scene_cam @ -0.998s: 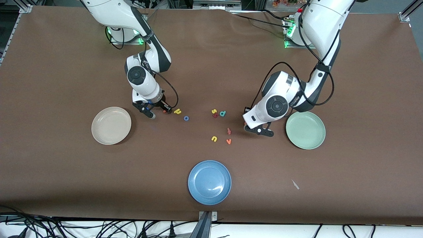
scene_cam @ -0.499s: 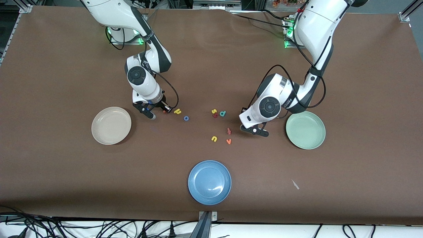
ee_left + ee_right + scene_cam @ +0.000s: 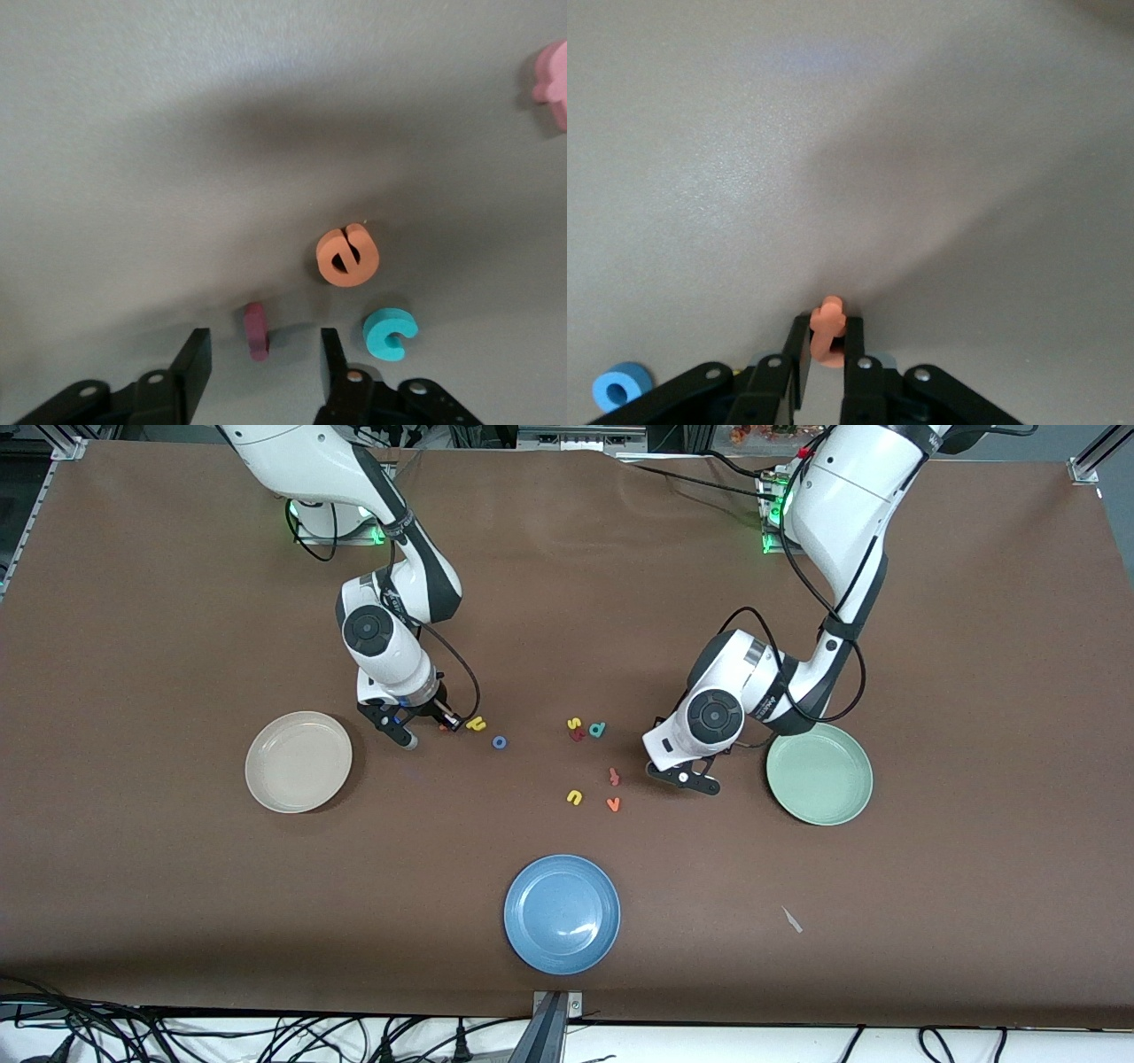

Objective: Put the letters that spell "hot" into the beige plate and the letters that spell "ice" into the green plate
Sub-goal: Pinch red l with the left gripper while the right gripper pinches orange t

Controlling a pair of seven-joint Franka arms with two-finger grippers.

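My right gripper (image 3: 827,326) is shut on the orange t (image 3: 829,329), low over the table between the beige plate (image 3: 299,762) and the yellow h (image 3: 476,724). The blue o (image 3: 500,742) lies beside the h and also shows as the blue o (image 3: 622,388) in the right wrist view. My left gripper (image 3: 264,345) is open, its jaws on either side of the dark red i (image 3: 257,331), not touching it. The orange e (image 3: 347,255) and teal c (image 3: 389,334) lie close by. In the front view the left gripper (image 3: 682,776) hides these three, beside the empty green plate (image 3: 819,773).
A blue plate (image 3: 562,913) sits nearest the front camera. Spare letters lie mid-table: yellow s (image 3: 574,723), teal d (image 3: 597,729), pink f (image 3: 613,777), yellow u (image 3: 574,797), orange v (image 3: 612,804). A small scrap (image 3: 791,919) lies toward the left arm's end.
The right gripper has shut on the orange t. The left arm has lowered toward the table beside the green plate, and its jaws have narrowed a little.
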